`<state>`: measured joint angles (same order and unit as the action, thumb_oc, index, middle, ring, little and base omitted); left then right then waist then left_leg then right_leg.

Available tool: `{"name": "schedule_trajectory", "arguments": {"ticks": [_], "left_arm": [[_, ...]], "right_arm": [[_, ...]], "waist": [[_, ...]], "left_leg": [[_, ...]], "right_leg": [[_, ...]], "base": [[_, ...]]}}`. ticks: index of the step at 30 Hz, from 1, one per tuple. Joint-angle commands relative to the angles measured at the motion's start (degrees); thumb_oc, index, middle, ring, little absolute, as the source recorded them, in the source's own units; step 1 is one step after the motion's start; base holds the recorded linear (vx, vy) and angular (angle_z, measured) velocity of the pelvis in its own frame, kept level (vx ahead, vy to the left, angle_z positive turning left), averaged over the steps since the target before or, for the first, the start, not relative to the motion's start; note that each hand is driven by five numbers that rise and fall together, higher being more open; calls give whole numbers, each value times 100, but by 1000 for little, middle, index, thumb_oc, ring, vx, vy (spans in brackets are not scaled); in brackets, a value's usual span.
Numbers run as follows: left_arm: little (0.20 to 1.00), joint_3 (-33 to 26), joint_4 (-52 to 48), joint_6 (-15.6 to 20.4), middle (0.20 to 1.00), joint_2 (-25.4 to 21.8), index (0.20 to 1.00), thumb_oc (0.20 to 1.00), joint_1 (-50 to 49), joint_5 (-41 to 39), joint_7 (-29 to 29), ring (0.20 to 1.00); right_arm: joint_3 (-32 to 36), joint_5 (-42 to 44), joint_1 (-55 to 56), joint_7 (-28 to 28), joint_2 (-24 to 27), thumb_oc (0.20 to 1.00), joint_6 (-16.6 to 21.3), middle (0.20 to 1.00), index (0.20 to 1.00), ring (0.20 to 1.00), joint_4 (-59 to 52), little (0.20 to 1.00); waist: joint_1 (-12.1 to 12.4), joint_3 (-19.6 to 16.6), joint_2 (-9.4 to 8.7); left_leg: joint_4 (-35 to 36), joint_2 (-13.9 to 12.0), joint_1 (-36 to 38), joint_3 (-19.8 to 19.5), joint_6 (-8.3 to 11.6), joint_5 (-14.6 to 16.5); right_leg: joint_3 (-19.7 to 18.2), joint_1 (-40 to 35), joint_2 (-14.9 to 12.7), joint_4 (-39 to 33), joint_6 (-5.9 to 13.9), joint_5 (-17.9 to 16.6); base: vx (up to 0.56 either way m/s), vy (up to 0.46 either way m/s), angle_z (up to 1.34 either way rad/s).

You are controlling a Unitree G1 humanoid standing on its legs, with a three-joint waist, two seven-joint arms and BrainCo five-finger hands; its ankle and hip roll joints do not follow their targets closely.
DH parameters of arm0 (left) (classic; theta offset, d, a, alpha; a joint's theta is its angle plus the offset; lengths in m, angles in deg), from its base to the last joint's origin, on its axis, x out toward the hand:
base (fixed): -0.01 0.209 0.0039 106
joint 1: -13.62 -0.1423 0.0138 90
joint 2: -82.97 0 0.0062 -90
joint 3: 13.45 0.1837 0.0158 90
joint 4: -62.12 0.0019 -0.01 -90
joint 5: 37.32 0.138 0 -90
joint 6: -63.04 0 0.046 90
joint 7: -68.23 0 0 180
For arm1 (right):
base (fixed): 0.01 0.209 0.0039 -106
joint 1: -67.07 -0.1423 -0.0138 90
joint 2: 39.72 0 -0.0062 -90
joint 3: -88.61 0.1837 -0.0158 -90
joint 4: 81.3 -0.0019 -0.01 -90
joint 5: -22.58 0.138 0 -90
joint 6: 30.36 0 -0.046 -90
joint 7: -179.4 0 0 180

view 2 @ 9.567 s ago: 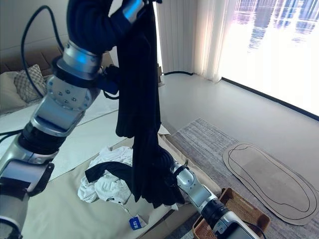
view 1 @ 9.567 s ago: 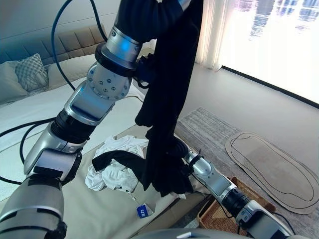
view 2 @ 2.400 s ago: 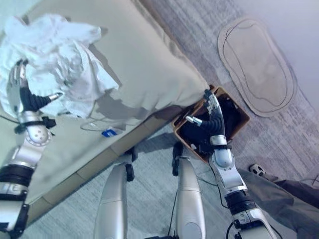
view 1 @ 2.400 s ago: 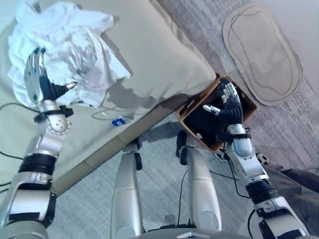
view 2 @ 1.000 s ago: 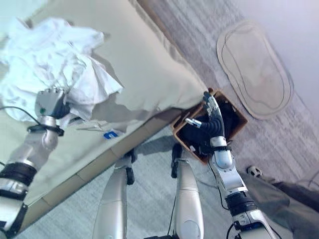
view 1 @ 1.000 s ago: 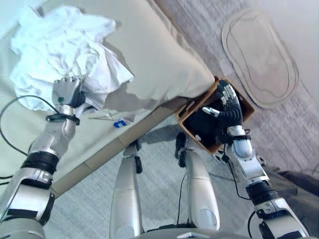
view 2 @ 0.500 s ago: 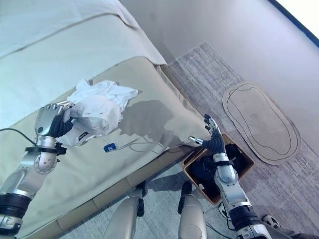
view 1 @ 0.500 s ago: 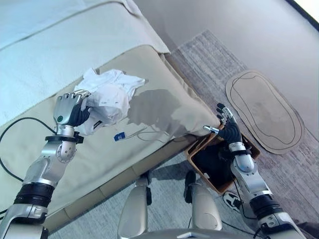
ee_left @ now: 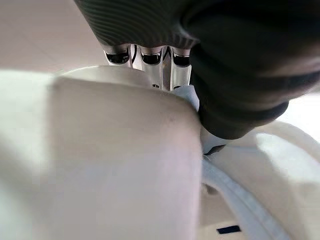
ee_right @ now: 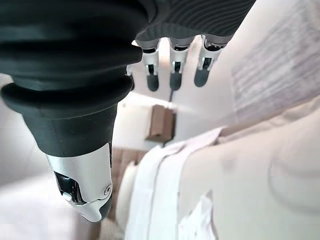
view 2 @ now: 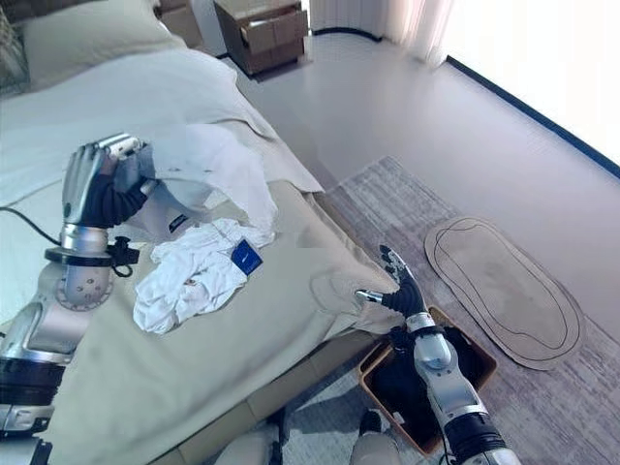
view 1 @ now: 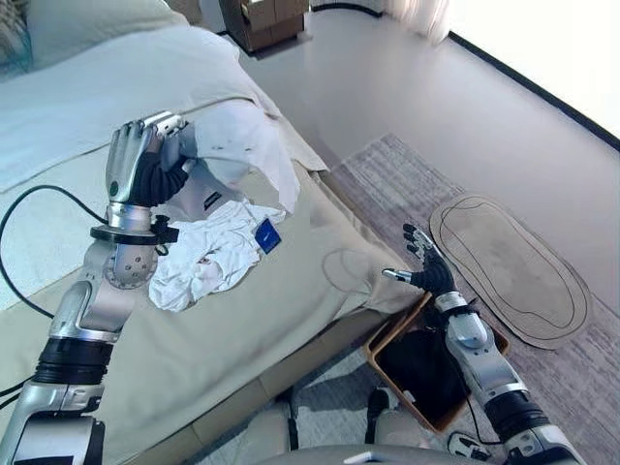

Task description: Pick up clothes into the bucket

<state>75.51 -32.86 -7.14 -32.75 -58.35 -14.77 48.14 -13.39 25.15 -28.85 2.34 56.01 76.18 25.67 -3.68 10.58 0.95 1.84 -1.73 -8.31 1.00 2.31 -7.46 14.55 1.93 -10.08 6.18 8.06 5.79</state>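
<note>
Left eye view: left robot hand (view 1: 142,165), fingers curled on a white garment (view 1: 232,160), holds it raised over the bed (view 1: 291,291), its tail trailing on the cover. Right robot hand (view 1: 423,269), fingers spread, hovers over the basket (view 1: 392,351) at near right. Step: lifting; next, carry rightward over the basket.

A beige-covered bed (view 1: 291,291) carries a crumpled white garment (view 1: 208,257), while the grey rug (view 1: 407,184) beside it bears a brown basket (view 1: 387,354).
</note>
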Motion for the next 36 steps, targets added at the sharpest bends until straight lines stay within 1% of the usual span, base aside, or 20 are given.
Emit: {"name": "schedule_trajectory", "arguments": {"ticks": [1,3,4,5,6,7,8,11,12,13,14,15,17,19,24,25,26,29,32,36], "left_arm": [[200,183,-355,474,200,171,200,200,536,-901,310,200],[200,325,-460,517,200,236,200,200,580,-1092,439,200],[200,529,-568,538,200,357,200,200,613,-1358,670,200],[200,650,-583,526,200,434,200,200,625,-1360,737,200],[200,782,-597,512,200,513,200,200,666,-1350,778,200],[200,918,-599,495,200,614,200,200,662,-1409,851,200],[200,922,-598,495,200,611,200,200,663,-1412,853,200],[200,977,-596,472,200,762,200,200,483,-1566,915,200],[200,959,-573,487,200,814,200,200,254,-1721,998,200],[200,959,-575,486,200,815,200,200,245,-1724,1001,200],[200,970,-637,513,200,892,200,200,51,-1993,1122,200],[200,965,-643,512,200,892,200,200,42,-2006,1134,200],[200,1034,-690,551,200,1166,200,200,-236,-2487,1374,200],[200,1101,-735,549,200,1253,200,200,-284,-2580,1446,200],[200,1348,-747,511,200,1444,200,200,-353,-2756,1569,200],[200,1348,-747,511,200,1444,200,200,-353,-2756,1569,200],[200,1366,-770,502,200,1473,200,200,-396,-2828,1616,200],[200,1377,-803,510,200,1504,200,200,-454,-2896,1656,200],[200,1334,-880,513,200,1484,200,200,-504,-2946,1651,200],[200,1355,-888,524,200,1588,200,200,-613,-3317,1755,200]], "right_arm": [[-332,-416,-323,-132,186,1000,223,1000,1000,1000,-502,1000],[-450,-479,-421,-228,231,1000,230,1000,1000,1000,-633,1000],[-646,-460,-569,-382,244,1000,198,1000,1000,1000,-715,1000],[-743,-435,-649,-428,213,1000,189,1000,1000,1000,-754,1000],[-809,-300,-734,-450,124,1000,178,1000,1000,1000,-776,1000],[-838,85,-796,-449,-84,1000,166,1000,1000,1000,-756,1000],[-835,96,-798,-454,-85,1000,166,1000,1000,1000,-753,1000],[-805,613,-780,-420,-341,1000,164,1000,1000,1000,-895,1000],[-650,755,-672,-389,-353,1000,205,1000,1000,1000,-1182,1000],[-651,756,-659,-391,-351,1000,198,1000,1000,1000,-1191,1000],[-530,850,-539,-393,-349,1000,237,1000,1000,1000,-1306,1000],[-529,852,-528,-395,-345,1000,235,1000,1000,1000,-1313,1000],[-532,1028,-499,-433,-375,1000,228,1000,1000,1000,-1208,1000],[-577,1285,-512,-517,-424,1000,215,1000,1000,1000,-1118,1000],[-785,2749,-472,-999,-789,1000,122,1000,1000,1000,-820,1000],[-785,2750,-473,-1000,-790,1000,123,1000,1000,1000,-819,1000],[-921,3126,-466,-1187,-886,1000,66,1000,1000,1000,-762,1000],[-1114,3201,-494,-1257,-909,1000,45,1000,1000,1000,-736,1000],[-1096,3513,-483,-1297,-989,1000,76,1000,1000,1000,-821,1000],[-1096,3489,-466,-1284,-992,1000,130,1000,1000,1000,-908,1000]], "waist": [[34,-374,-76],[47,-419,-95],[72,-472,-109],[83,-511,-112],[95,-543,-124],[109,-600,-125],[114,-598,-130],[116,-658,-138],[87,-672,-152],[90,-686,-147],[64,-707,-148],[66,-709,-146],[59,-746,-167],[60,-754,-172],[68,-776,-215],[68,-776,-215],[77,-788,-218],[98,-819,-223],[113,-845,-220],[109,-855,-220]], "left_leg": [[-85,-4,211,-21,30,528],[-85,-4,245,-26,27,538],[-55,3,355,-2,21,564],[-36,1,401,15,23,571],[-15,-10,440,33,25,578],[6,-19,489,62,23,579],[12,-19,496,65,24,578],[49,-37,572,96,29,569],[57,-42,579,104,15,523],[74,-50,612,104,23,564],[85,-56,654,102,22,572],[88,-56,661,103,22,573],[105,-63,732,131,22,585],[101,-64,752,135,19,592],[102,-67,790,124,30,587],[102,-67,790,123,30,587],[107,-74,792,124,36,587],[98,-75,790,145,37,597],[90,-79,779,155,37,600],[96,-68,789,141,33,591]], "right_leg": [[-18,303,-377,-328,367,-934],[-19,251,-378,-346,368,-928],[-1,147,-382,-410,381,-943],[3,101,-376,-452,387,-953],[16,58,-376,-507,396,-969],[26,2,-365,-555,397,-990],[25,-5,-364,-563,397,-993],[1,-70,-325,-623,373,-1000],[-20,-72,-310,-637,347,-1035],[-20,-98,-301,-642,357,-996],[-32,-122,-294,-640,349,-992],[-32,-127,-293,-641,349,-991],[-30,-193,-282,-666,340,-994],[-32,-210,-279,-663,334,-990],[-32,-256,-274,-650,307,-962],[-32,-257,-274,-651,307,-962],[-28,-259,-278,-663,303,-974],[-44,-250,-266,-724,303,-1014],[-59,-233,-259,-762,305,-1034],[-64,-253,-258,-752,301,-1036]], "base": [[44,-17,4],[19,-6,0],[45,-4,-1],[53,-14,-3],[43,-22,-7],[26,-20,-8],[21,-15,-5],[0,0,0],[0,0,0],[20,-15,-3],[45,-7,-2],[0,0,0],[11,-10,-3],[0,0,0],[0,0,0],[0,0,0],[0,0,0],[0,0,0],[0,0,0],[4,1,-4]]}}
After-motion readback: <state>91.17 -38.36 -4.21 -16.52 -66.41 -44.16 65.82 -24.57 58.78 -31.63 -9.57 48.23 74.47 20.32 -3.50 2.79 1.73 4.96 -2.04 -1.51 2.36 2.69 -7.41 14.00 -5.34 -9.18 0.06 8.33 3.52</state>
